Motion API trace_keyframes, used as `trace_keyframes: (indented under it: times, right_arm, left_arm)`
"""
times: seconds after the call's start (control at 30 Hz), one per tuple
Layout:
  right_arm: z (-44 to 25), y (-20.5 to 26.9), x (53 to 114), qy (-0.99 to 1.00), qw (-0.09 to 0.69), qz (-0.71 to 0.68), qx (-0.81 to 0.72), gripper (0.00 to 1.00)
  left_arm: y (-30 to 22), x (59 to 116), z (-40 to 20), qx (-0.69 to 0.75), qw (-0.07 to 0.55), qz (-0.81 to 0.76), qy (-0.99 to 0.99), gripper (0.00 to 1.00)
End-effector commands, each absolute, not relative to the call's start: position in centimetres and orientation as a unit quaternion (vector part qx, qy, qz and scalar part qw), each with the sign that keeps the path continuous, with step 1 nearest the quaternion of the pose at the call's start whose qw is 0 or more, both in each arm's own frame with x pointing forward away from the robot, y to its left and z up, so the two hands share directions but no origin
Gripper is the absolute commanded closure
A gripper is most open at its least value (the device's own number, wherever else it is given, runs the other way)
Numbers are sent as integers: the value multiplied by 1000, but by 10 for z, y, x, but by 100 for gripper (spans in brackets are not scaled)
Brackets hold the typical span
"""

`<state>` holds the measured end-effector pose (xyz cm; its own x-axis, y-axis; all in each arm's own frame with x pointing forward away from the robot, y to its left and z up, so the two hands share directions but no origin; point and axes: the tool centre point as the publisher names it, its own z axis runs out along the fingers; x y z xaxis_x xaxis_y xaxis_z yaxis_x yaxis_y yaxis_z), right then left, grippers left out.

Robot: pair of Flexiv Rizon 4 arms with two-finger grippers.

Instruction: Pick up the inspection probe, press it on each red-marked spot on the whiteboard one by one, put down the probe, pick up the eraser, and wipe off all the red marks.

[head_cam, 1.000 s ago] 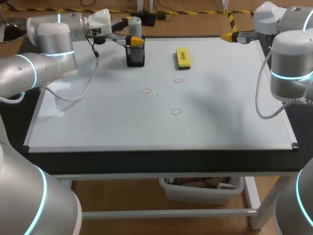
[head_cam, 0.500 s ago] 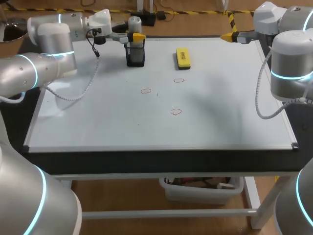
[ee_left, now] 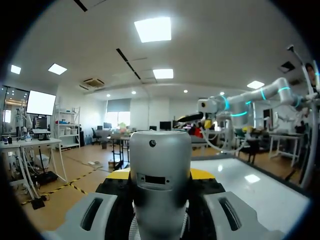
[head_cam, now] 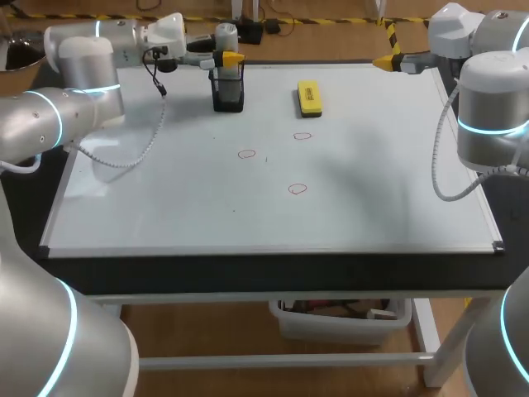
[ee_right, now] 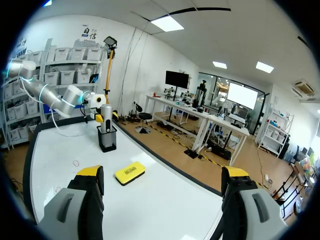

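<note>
Holder [head_cam: 229, 98] and eraser [head_cam: 309, 98] well apart, bare whiteboard [head_cam: 269, 95] between

- One table [head_cam: 273, 273] was counted.
- One whiteboard [head_cam: 397, 165] was counted, no second board.
- Three red marks were counted on the board: one [head_cam: 247, 154], one [head_cam: 302, 136], one [head_cam: 297, 188].
- One yellow eraser [head_cam: 309, 97] was counted.
- One inspection probe [head_cam: 226, 35] was counted.
- One black holder [head_cam: 228, 98] was counted.
- Two arms were counted: left arm [head_cam: 66, 99] and right arm [head_cam: 492, 99].
- Two grippers were counted: left gripper [head_cam: 229, 58] and right gripper [head_cam: 383, 61].
- Each gripper had two fingers, so four fingers in all; the right wrist view showed both of its yellow tips.
</note>
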<state>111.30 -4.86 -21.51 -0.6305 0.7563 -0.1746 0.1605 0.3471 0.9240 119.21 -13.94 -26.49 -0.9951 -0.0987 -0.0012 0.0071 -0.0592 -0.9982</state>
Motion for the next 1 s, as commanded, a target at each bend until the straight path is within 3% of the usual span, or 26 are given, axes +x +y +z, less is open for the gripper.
trace_keyframes:
  times: [0.03, 0.67, 1.0]
  right_arm:
    - [-216, -49, 1113, 761, 307, 486, 301, 0]
    - [-216, -49, 1113, 761, 307, 486, 301, 0]
    - [-216, -49, 1113, 761, 307, 486, 301, 0]
  left_arm:
    - [-135, 1191, -256, -22, 36, -734, 678, 100]
    - [-141, 1170, -180, -30, 34, -726, 687, 100]
    - [-134, 1151, -144, -47, 71, -718, 691, 100]
